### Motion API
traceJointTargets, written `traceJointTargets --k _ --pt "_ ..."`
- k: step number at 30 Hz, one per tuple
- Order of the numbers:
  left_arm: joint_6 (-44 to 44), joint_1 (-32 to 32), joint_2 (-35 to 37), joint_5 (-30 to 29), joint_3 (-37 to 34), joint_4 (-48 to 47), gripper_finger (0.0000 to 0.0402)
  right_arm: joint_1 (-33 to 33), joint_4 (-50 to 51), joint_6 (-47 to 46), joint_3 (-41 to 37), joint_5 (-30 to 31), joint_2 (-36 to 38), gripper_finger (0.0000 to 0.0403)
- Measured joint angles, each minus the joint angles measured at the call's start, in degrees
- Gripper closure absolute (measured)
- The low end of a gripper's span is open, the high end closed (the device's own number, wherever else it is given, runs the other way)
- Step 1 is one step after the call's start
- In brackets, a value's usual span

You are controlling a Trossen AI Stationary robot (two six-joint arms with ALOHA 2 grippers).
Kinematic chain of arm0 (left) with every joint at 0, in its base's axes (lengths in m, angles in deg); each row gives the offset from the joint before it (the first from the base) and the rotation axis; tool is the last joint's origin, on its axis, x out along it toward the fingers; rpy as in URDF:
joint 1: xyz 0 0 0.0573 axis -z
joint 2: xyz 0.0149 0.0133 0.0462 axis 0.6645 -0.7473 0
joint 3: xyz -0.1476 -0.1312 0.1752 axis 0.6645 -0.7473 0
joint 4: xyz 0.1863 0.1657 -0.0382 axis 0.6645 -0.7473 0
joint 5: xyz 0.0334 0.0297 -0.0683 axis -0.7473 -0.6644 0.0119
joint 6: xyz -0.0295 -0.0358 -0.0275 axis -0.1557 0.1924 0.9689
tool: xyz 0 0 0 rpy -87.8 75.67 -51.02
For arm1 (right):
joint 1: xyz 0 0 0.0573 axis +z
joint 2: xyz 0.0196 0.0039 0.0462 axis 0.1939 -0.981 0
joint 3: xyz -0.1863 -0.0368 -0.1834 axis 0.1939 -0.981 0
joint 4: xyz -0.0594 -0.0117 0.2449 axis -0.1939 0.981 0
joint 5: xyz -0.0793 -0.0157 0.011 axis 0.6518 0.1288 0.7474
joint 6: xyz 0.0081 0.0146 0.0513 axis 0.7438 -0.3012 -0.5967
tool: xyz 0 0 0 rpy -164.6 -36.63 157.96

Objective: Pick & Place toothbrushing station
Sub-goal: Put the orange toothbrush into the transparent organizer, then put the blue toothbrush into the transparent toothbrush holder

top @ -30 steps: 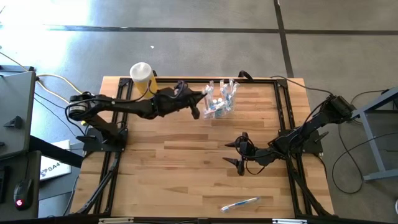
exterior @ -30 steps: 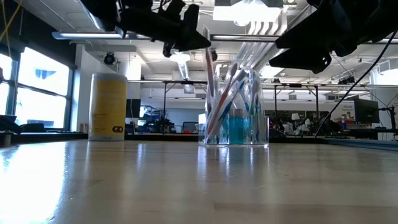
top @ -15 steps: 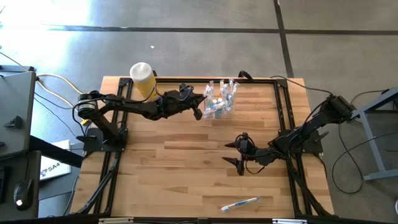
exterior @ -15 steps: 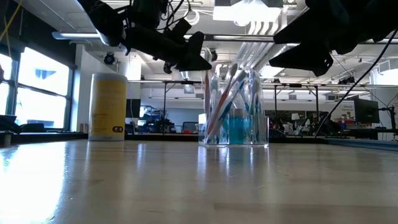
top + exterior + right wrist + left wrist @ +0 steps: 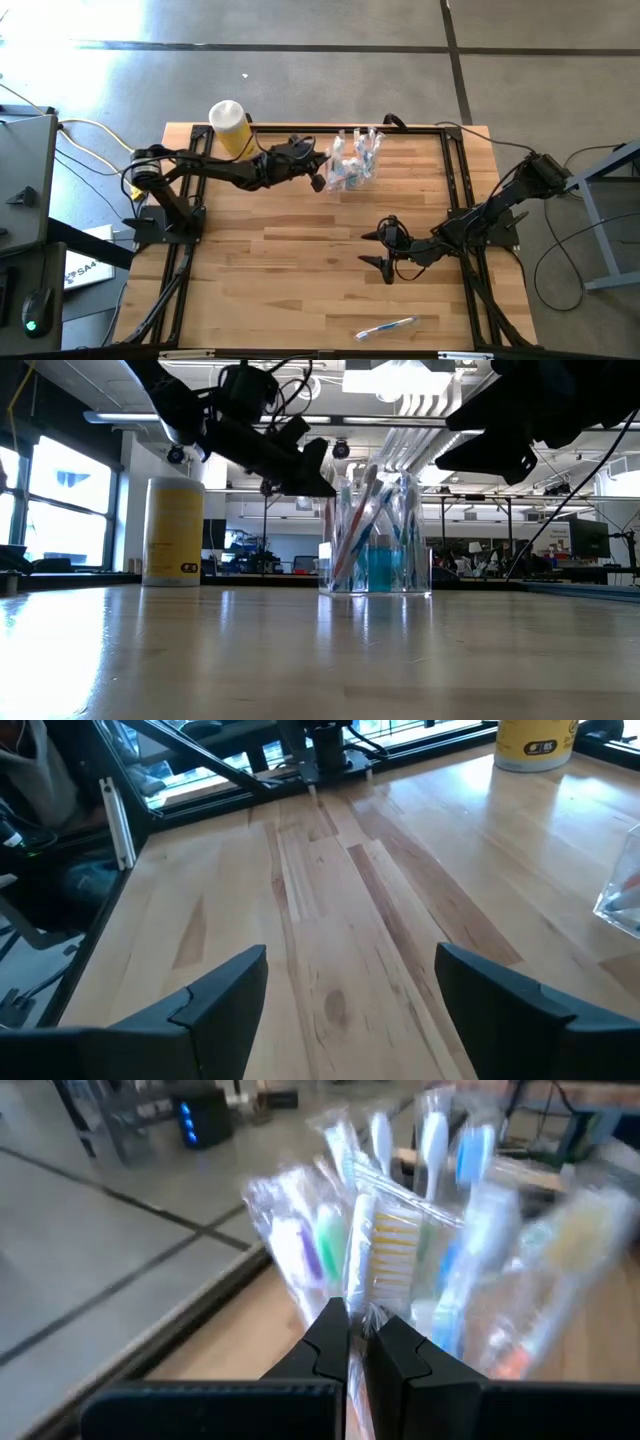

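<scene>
High view: the left gripper (image 5: 318,176) has edged nearer the small clear plastic cup (image 5: 355,168) of slim tinted toothbrushes (image 5: 362,148) near the wooden table's (image 5: 300,270) far edge.

Low view: it has dropped beside the brush handles.

Left wrist view: its fingers are clenched on a wrapped brush.

Right wrist view: the right gripper (image 5: 350,990) hangs released mid-table; the left gripper's release into the cup looks imminent.

We see two dark matte arms, slim jointed links. Left hand (image 5: 317,176): black angular fingers, loose black cables looping above wrist. Right hand (image 5: 376,249): broad dark wedge-shaped fingers. We note black bases.
</scene>
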Motion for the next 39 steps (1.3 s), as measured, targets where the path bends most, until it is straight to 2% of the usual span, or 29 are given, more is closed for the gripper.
traceJointTargets --k 7,15,30,39 --pt "1.99 -0.02 -5.07 1.24 0.06 2.47 0.0398 0.0 -0.11 0.01 0.0 0.03 0.0 0.0121" --pt "2.54 -0.02 -5.22 3.45 0.1 2.52 0.0394 0.0 0.16 0.17 0.0 0.26 0.0 0.0121" --pt "4.97 0.02 -5.39 4.12 0.01 1.38 0.0253 0.0 0.33 -0.42 0.0 0.04 0.01 0.0121" --pt "3.99 0.4 3.41 3.84 0.06 -10.37 0.0238 0.0 1.27 -0.81 0.0 -0.04 0.0 0.0121"
